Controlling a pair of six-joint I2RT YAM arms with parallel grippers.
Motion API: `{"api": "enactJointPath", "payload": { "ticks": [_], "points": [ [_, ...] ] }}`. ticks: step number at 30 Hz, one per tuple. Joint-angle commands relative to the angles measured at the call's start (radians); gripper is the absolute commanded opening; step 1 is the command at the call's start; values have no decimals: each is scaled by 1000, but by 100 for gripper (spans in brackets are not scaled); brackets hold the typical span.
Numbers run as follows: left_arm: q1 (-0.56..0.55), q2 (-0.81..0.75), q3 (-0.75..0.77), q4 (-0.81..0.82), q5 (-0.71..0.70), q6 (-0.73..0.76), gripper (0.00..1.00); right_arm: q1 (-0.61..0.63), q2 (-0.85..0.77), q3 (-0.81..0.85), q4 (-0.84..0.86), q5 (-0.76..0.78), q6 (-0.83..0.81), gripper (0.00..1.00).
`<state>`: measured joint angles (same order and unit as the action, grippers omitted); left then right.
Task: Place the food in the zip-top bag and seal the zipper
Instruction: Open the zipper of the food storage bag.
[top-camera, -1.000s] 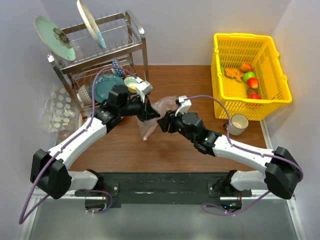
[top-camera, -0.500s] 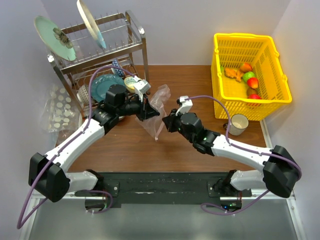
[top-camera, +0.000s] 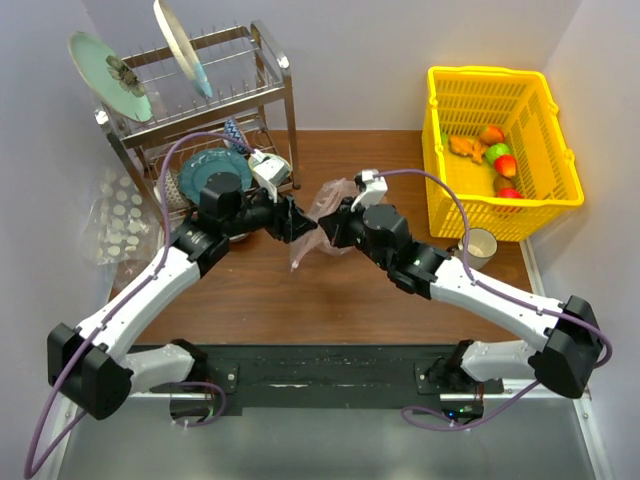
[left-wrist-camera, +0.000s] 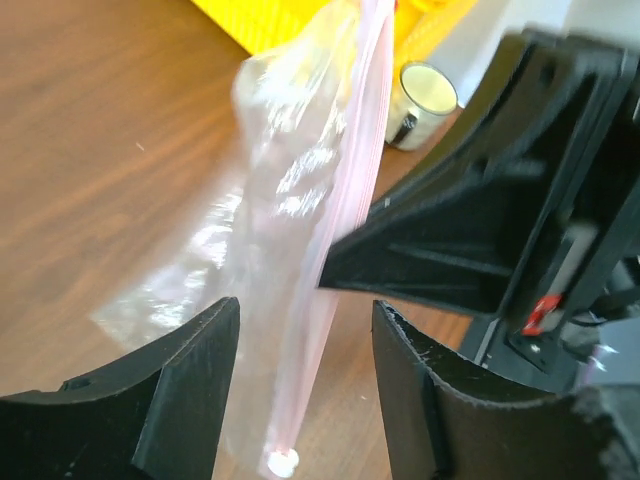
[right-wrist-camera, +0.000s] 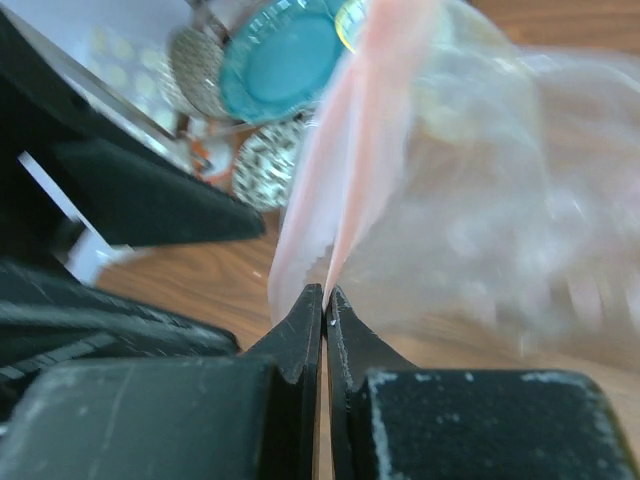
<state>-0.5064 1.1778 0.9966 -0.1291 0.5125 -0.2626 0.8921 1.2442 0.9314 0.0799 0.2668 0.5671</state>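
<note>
Right tool clamped on zipper. Left tool apart, straddling same pink strip, not gripping.

Zip-top bag held up between both tools, mid tabletop. Food well apart, in yellow basket at 2 o'clock.

Risks:
- If my left tool closes across both lips, mouth gets pinched shut, not opened.
- Single pinch may let slick film slip or twist.

Top view: bag's long axis roughly 1-to-7 o'clock. Mouth direction unclear.
</note>
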Motion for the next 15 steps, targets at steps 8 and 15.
{"api": "enactJointPath", "payload": {
  "ticks": [8,15],
  "points": [
    [-96,-165,-42,56,-232,129,43,5,18,153,-124,-49,122,2],
    [-127,-156,-38,45,-266,158,34,5,12,150,-124,-84,142,2]
  ]
}}
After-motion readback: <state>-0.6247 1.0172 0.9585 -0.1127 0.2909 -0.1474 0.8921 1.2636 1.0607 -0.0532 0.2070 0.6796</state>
